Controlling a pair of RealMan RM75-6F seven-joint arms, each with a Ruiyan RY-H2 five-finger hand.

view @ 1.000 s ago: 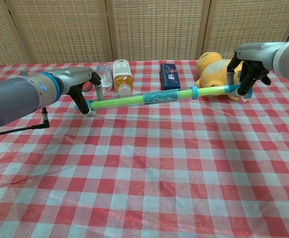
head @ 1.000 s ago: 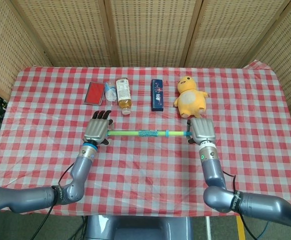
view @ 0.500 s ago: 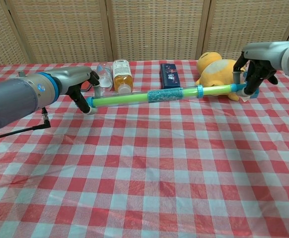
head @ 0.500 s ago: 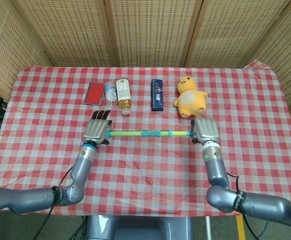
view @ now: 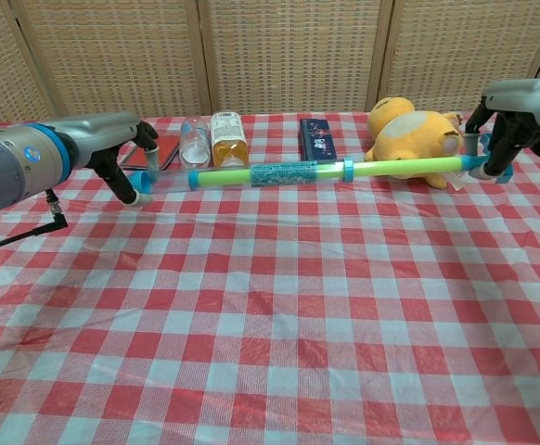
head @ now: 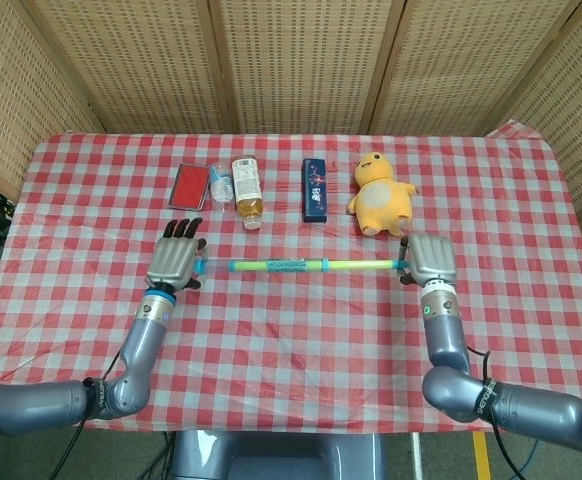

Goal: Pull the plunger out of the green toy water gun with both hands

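Chest view: green toy water gun (view: 268,174) held clear above checked table (view: 279,315), in front of bottle (view: 225,137) and yellow plush (view: 409,139). Left hand (head: 172,262) closed on left end; right hand (head: 429,260) closed on thin plunger (view: 409,167) end. Advice: pull hands straight apart along shaft, level, no bending. Long axis runs left–right across table; barrel toward robot's left, plunger toward right.

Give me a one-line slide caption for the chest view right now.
Both hands, left and right, hold the green toy water gun above the checkered table, its plunger drawn out.
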